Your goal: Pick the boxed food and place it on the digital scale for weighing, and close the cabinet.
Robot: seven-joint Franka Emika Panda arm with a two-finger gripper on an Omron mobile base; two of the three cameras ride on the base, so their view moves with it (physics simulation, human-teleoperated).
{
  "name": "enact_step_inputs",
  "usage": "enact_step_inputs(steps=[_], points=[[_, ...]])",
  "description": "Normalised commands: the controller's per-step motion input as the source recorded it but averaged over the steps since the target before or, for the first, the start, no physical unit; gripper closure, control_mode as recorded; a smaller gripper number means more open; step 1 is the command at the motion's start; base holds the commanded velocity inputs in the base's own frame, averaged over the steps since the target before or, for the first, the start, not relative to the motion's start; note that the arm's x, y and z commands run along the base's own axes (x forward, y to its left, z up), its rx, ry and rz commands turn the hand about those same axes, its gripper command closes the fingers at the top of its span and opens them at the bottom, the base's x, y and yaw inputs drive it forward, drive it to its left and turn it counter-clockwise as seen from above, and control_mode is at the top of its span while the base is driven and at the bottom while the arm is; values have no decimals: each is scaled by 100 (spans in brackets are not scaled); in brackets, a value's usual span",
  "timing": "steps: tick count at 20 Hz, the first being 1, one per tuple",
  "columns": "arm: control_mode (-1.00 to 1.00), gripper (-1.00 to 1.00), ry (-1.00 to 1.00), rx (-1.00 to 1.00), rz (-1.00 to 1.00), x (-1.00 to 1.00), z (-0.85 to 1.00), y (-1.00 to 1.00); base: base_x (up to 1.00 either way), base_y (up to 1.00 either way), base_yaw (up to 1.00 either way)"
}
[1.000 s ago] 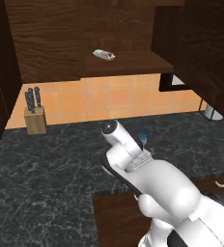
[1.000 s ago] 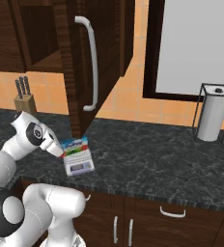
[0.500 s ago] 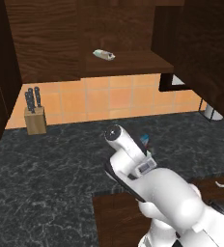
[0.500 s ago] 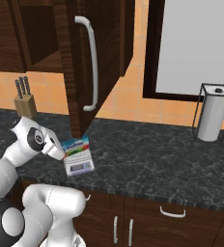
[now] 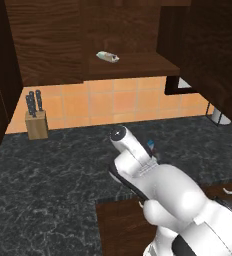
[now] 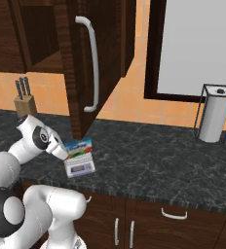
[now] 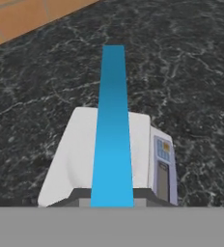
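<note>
Gripper point(image 6: 65, 153), lower left of the right base view, grips the boxed food point(image 7: 112, 130) edge-on over the digital scale point(image 7: 80, 154); cabinet point(image 6: 98, 68) door stands open above.

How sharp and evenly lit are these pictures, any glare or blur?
Left base view: soft, flat light, the cabinet interior dim, no glare. Right base view: crisp, even light, a faint sheen on the handle. Hand view: the box and scale look clear and the counter marbling is coarse.
</note>
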Motion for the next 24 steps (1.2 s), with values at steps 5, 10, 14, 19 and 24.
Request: enact_step_inputs(steps=[5, 10, 14, 19, 24], points=[[-100, 100, 0, 0, 0, 12, 0, 0, 0, 0, 0], [-100, 100, 4, 0, 0, 3, -9, 0, 0, 0, 0], [-100, 100, 9, 0, 0, 0, -20, 0, 0, 0, 0], [-100, -100, 3, 0, 0, -4, -7, 0, 0, 0, 0], [-100, -100, 0, 0, 0, -17, 0, 0, 0, 0, 0]])
